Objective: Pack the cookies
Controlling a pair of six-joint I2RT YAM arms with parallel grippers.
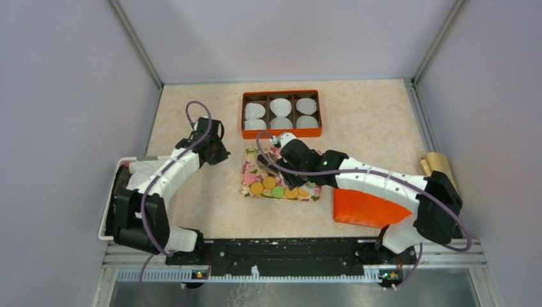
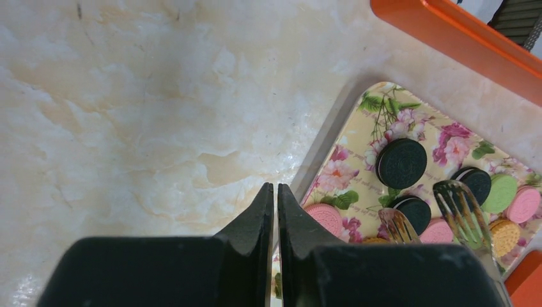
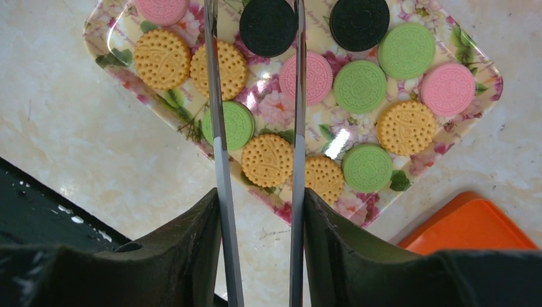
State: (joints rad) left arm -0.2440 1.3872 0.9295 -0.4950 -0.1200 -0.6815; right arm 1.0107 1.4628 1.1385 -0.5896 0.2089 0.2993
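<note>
Hovering at centre left, the left gripper (image 2: 275, 188) is pinched shut on nothing. Cookies (image 3: 358, 86) fill the tray (image 3: 96, 29) mid-frame, under tongs (image 3: 217, 96) clamped in the right gripper (image 3: 262, 198). The box's (image 1: 281, 133) cups (image 1: 281, 105) look empty, so packing seems unstarted.

Two white-and-black arms, purple cables all over

Left arm (image 1: 167, 171) and right arm (image 1: 377, 182) are the same build: ribbed white shells on the long links, chunky black blocks at the joints and wrists. Each one has a thin purple cable, the left cable (image 1: 188, 115) looping off by the wrist, the right cable (image 1: 257, 146) doing likewise. There's a tiny green light (image 1: 324, 162) on the right arm's black section. The left gripper (image 2: 275, 192) has matte black wedge fingers (image 2: 252, 217) tapering to thin tips, slightly grainy plastic. The right gripper (image 3: 261, 195) looks the same, angular and tapering. Both sit on a scuffed black rail (image 1: 287, 249) along the near edge.
</note>
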